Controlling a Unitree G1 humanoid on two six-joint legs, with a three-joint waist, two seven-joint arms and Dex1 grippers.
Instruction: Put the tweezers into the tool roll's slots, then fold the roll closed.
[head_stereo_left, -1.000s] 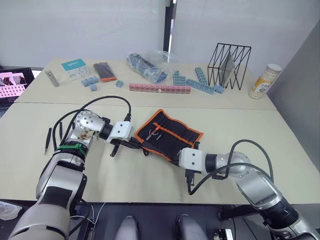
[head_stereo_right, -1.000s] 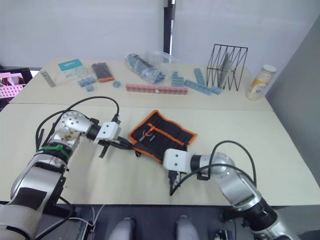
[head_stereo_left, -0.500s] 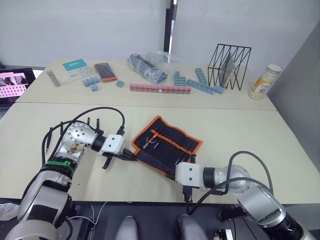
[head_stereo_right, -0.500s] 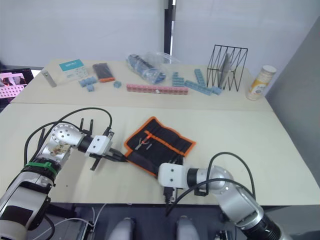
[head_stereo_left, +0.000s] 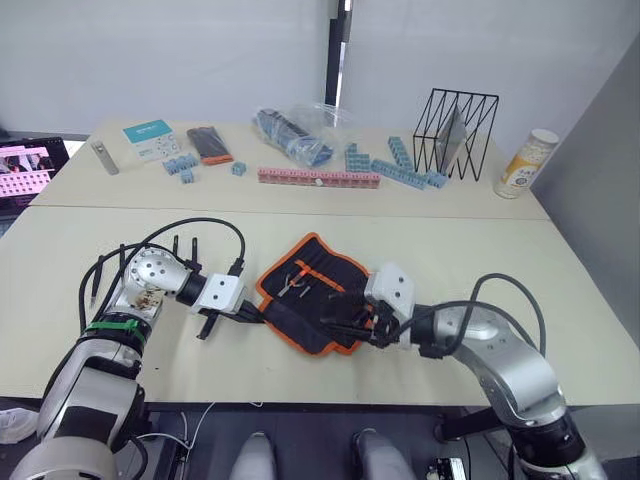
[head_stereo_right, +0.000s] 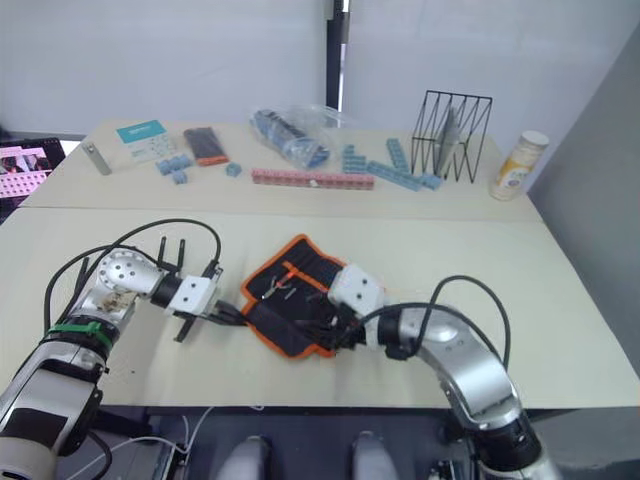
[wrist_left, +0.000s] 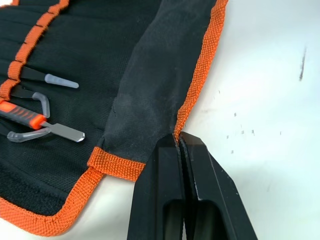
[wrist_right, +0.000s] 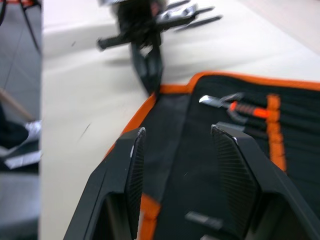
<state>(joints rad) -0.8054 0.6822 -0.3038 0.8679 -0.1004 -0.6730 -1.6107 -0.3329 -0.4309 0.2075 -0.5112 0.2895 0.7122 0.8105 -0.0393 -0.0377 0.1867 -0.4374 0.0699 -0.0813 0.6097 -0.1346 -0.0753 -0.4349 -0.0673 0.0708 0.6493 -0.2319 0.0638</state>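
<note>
The tool roll (head_stereo_left: 312, 292) lies open on the table (head_stereo_left: 500, 260). In the left wrist view, its orange edge is pinched by the left gripper (wrist_left: 179, 141). The right gripper (wrist_right: 175, 165) is held spread over it.

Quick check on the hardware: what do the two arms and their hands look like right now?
Both arms are silver-grey metal with white wrist blocks and looping black cables. The left arm wears a green band near its round elbow joint. Each hand, left hand and right hand, has two black fingers; the right's pads look ribbed.
</note>
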